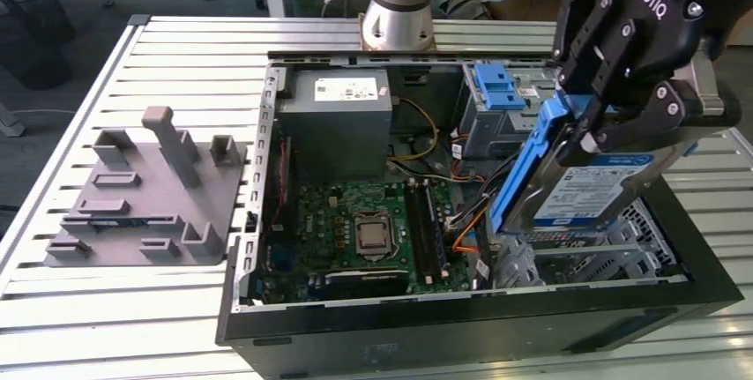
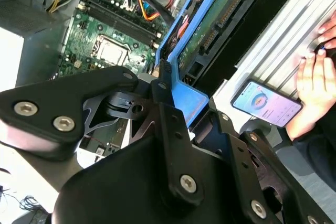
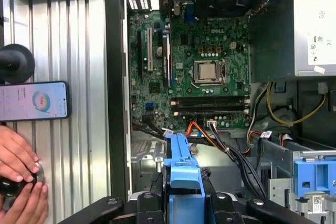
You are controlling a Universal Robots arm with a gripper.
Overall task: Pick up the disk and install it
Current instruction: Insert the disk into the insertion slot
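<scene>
I saw the ribbed metal tabletop carrying the open black computer case, with its green circuit board lying flat inside. The disk, a flat silver slab in a blue plastic frame, hung on edge above the grey drive cage. Its long axis was steep, the lower end leaning toward the exterior view's left. The black fingers were clamped on its upper end.

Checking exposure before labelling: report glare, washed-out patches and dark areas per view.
Exterior view: even light, no strong glare; the gripper holding the disk reads dark. Second wrist view: a washed-out white patch beside the motherboard. First wrist view: the phone screen glows; table slats bright.
</scene>
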